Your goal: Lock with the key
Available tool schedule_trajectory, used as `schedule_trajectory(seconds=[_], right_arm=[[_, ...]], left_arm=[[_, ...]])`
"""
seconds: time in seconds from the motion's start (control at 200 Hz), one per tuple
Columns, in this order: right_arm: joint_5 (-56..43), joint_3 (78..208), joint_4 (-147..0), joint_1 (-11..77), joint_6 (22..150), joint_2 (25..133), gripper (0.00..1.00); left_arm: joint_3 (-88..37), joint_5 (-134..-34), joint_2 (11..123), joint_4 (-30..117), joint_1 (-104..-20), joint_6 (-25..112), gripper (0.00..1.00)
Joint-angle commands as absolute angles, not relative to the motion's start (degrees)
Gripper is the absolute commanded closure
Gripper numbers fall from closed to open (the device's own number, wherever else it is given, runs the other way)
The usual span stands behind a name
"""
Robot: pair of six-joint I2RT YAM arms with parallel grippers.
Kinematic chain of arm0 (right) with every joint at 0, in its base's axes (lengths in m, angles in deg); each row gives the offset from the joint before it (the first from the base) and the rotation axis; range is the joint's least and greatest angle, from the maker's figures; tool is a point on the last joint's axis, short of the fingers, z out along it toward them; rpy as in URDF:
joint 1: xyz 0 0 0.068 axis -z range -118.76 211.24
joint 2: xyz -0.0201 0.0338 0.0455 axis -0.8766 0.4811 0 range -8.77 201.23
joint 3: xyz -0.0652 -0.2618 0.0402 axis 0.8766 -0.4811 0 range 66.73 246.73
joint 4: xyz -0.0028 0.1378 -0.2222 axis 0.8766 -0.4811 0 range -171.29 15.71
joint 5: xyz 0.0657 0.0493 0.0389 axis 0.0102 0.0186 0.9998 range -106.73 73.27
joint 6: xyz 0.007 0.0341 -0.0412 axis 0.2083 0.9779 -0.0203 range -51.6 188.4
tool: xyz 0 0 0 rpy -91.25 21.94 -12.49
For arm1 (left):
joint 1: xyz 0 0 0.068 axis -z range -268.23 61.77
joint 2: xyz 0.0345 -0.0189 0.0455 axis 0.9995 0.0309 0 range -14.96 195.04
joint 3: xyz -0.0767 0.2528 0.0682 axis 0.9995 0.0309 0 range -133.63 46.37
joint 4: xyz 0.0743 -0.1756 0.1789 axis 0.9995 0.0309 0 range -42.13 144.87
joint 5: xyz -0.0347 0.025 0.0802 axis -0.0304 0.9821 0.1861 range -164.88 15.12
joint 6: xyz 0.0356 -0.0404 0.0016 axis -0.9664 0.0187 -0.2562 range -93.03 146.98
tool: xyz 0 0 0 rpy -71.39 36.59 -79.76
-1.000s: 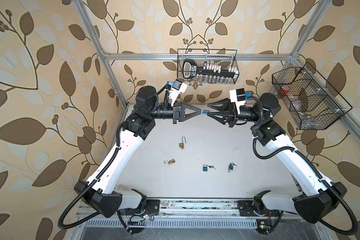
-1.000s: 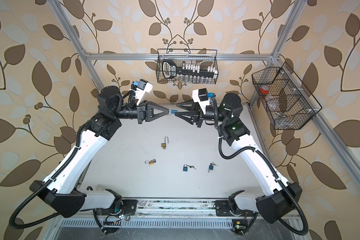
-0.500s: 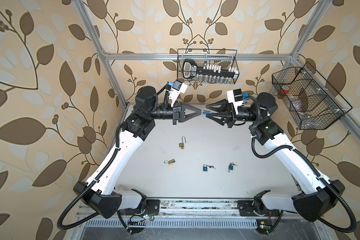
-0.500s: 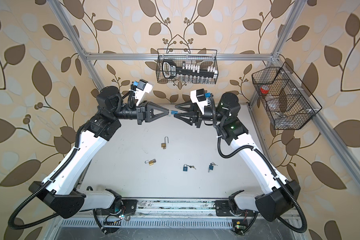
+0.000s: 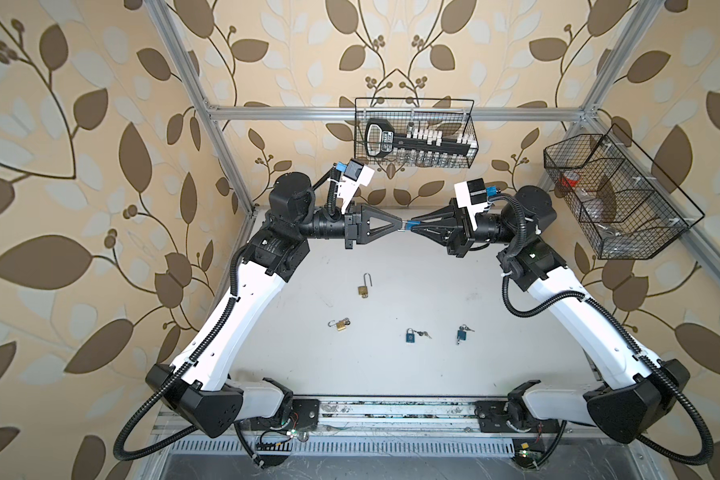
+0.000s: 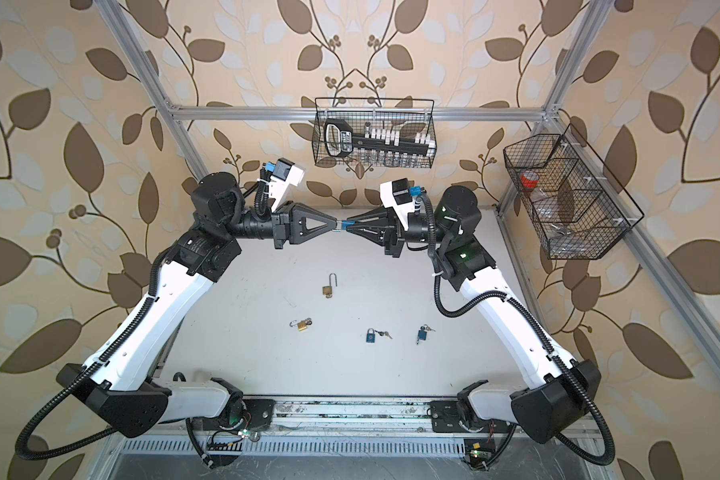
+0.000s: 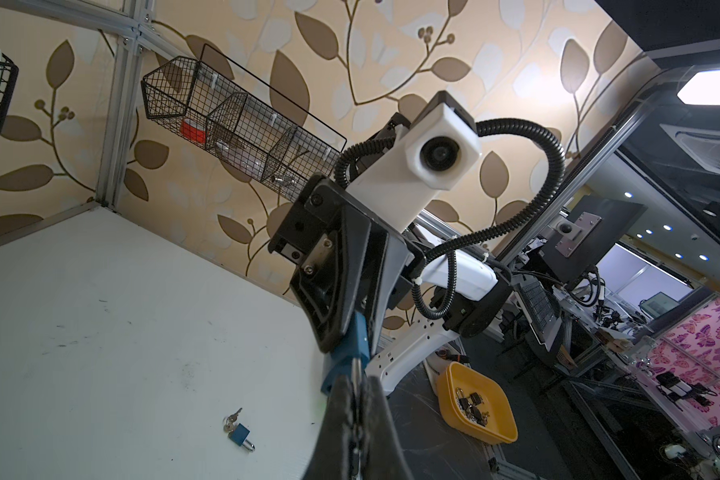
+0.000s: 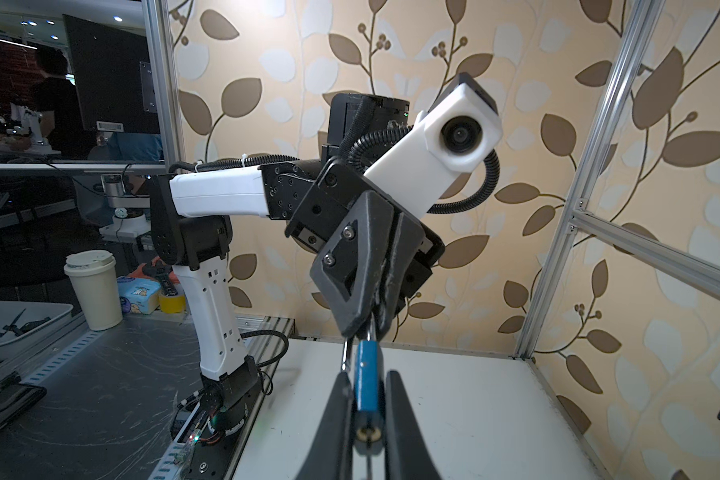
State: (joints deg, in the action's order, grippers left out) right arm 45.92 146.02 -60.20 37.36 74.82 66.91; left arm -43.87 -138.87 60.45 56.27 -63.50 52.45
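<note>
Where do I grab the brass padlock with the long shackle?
Probably the brass body, from straight above, pinching across its narrow sides: it lies flat on the table, and the thin shackle pointing toward the back wall offers little to hold.

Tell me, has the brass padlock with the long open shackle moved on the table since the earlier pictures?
No. In a top view the brass padlock keeps its place on the open table.

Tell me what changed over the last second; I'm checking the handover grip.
The right gripper closed on the body of the blue padlock. The left gripper still pinches its shackle; the four loose padlocks have not moved.
</note>
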Motion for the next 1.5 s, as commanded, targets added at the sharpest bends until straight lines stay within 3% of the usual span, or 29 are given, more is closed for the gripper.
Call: schedule_trajectory(seconds=[0.0,0.075,0.165,0.22,0.765,1.16,1.495], right_arm=[[46.66,146.63,-59.84,37.18,75.99,66.28,1.0],[45.64,148.25,-62.66,37.16,77.91,66.53,1.0],[43.35,150.36,-67.46,37.12,80.77,66.33,1.0],[43.29,150.68,-68.24,37.12,83.54,65.93,1.0],[44.16,150.73,-68.5,37.01,88.96,65.11,1.0],[44.75,150.62,-66.38,37.04,90.46,65.23,1.0],[44.84,150.76,-66.29,36.81,90.7,65.28,1.0]], left_arm=[[-46.17,-138.8,57.77,55.03,-63.0,50.22,1.0],[-46.98,-136.39,57.46,57.9,-63.0,47.79,0.99],[-50.47,-132.17,57.37,66.67,-63.0,41.63,0.69],[-51.58,-130.1,57.04,69.84,-63.0,39.39,0.58],[-50.8,-132.89,58.67,67.68,-62.75,41.31,0.32],[-50.47,-133.84,60.18,67.89,-61.51,41.79,0.47],[-50.6,-133.77,60.48,68.11,-61.25,41.65,0.88]])
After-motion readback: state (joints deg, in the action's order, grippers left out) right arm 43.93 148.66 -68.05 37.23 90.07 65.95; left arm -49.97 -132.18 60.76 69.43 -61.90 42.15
